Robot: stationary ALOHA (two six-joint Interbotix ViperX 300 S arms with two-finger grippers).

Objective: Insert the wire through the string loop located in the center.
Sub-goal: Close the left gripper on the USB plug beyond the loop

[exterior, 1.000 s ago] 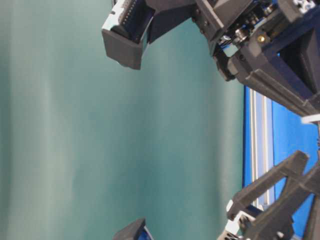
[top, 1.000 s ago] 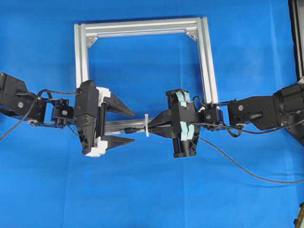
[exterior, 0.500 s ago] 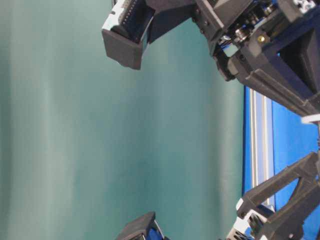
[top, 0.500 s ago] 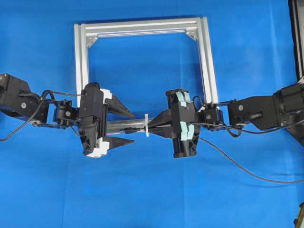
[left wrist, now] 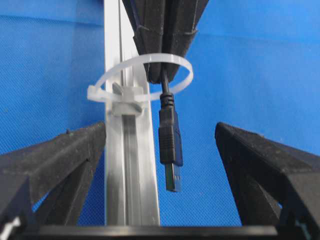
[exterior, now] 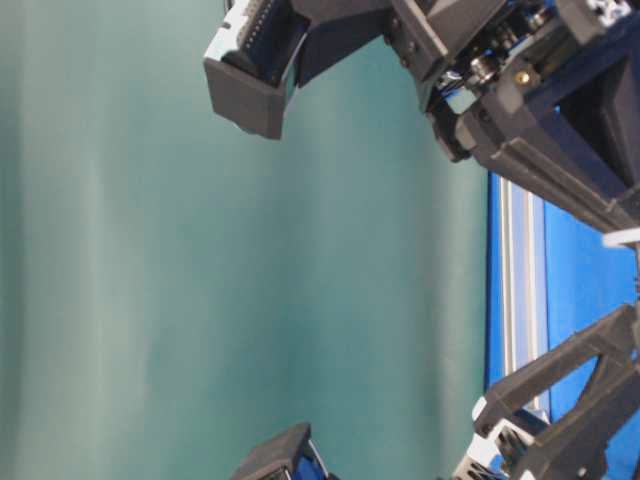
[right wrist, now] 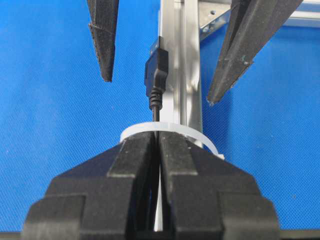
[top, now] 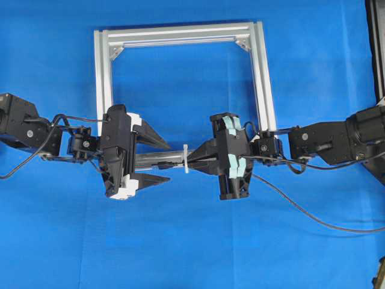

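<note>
White string loop [left wrist: 145, 80] already rings the wire [left wrist: 170, 137], whose plug pokes through toward your left gripper [top: 161, 161], its jaws spread wide either side. Your right gripper [right wrist: 157, 150] pinches the cable just behind the loop. Release before the left clamps, and I reckon the plug slides back out.

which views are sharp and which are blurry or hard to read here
Overhead: evenly lit and sharp, the string loop tiny but visible. Table-level: turned sideways, mostly a soft teal backdrop, arm parts blurred at the edges. Left wrist: the wire plug is crisp, the left gripper's fingers slightly soft. Right wrist: near fingers dark, little detail.
</note>
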